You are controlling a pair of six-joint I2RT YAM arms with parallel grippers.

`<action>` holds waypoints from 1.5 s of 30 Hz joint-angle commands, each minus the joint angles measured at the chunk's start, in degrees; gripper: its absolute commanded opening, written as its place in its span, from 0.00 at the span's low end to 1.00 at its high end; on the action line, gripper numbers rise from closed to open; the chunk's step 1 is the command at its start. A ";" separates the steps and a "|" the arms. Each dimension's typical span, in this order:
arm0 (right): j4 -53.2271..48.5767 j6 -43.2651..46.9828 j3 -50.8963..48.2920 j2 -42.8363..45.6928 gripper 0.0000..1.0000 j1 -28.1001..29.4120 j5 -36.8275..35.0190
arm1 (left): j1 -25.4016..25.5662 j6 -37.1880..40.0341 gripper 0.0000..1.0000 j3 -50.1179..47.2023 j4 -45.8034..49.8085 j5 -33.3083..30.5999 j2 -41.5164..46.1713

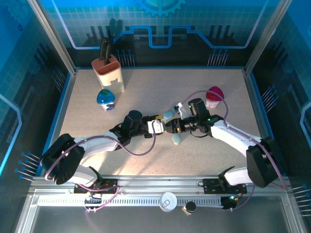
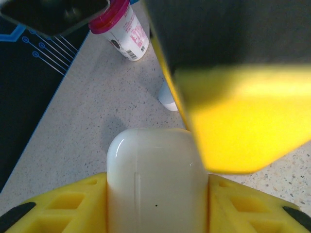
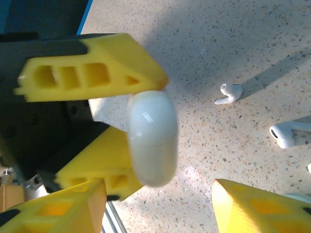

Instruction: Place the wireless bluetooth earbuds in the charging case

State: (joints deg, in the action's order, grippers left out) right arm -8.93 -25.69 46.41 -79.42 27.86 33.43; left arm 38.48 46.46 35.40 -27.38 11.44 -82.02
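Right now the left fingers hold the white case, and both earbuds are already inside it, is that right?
Not quite. The left fingers do hold the case, but the earbuds are not inside it: the right wrist view shows two earbuds lying loose on the table.

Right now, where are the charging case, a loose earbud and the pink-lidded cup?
charging case (image 2: 155,184): left wrist view, middle of its front face.
loose earbud (image 3: 228,93): right wrist view, middle of its body.
pink-lidded cup (image 2: 129,36): left wrist view, its white labelled side.
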 commanded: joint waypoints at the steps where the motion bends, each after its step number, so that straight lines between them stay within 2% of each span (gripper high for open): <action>1: 1.36 -1.10 2.37 -1.07 0.56 0.59 -0.20 | 0.06 -0.04 0.45 -0.83 -1.01 2.79 2.42; 6: 3.31 -2.90 2.28 -1.98 0.52 0.19 -0.24 | 0.03 0.56 0.46 -1.03 0.00 3.74 2.65; 15: 8.06 -6.01 1.61 -2.05 0.53 -0.74 2.69 | 0.05 1.80 0.48 -0.51 1.70 5.48 2.57; 17: 8.18 -6.28 1.75 -2.64 0.47 -0.88 2.47 | 0.12 1.88 0.48 -0.24 2.11 5.74 2.43; 22: 8.66 -6.36 1.84 -3.39 0.25 -0.88 3.11 | 0.15 1.73 0.48 -0.31 1.85 5.61 2.26; 25: 8.33 -4.61 1.93 -2.70 0.18 -0.97 2.59 | 0.17 1.09 0.50 -0.59 1.08 5.42 2.32; 27: 8.65 -3.32 1.70 -1.79 0.16 -1.05 1.91 | 0.15 -0.65 0.56 -0.61 0.10 5.26 2.39; 28: 9.41 -2.69 1.27 -1.10 0.14 -1.15 1.60 | 0.08 -2.17 0.63 -0.47 -0.43 5.19 2.32; 30: 11.66 -1.89 -0.04 0.70 0.12 -1.36 0.57 | -0.02 -7.32 0.83 -0.13 -2.04 5.05 2.30; 34: 14.99 1.38 -2.69 6.29 0.08 -2.82 -1.60 | -1.38 -18.59 0.98 -1.55 -9.34 10.38 3.34; 37: 18.49 3.23 -4.97 11.78 0.08 -4.73 -0.74 | -5.31 -30.42 0.99 -4.13 -20.08 18.97 3.25; 40: 19.85 5.56 -5.56 16.53 0.09 -6.44 3.96 | -9.87 -44.69 0.99 -6.56 -35.01 28.51 0.76; 43: 17.53 9.08 -4.24 19.92 0.09 -7.14 8.94 | -11.59 -55.29 0.94 -7.16 -47.83 34.51 -2.21; 45: 17.08 10.28 -3.77 21.45 0.08 -7.20 10.94 | -11.59 -60.24 0.92 -6.79 -52.81 37.03 -3.58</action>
State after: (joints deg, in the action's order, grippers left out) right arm 7.57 -19.81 41.34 -59.81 21.23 38.76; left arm 26.89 0.27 29.02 -64.01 38.50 -83.99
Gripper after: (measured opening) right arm 0.174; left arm 0.920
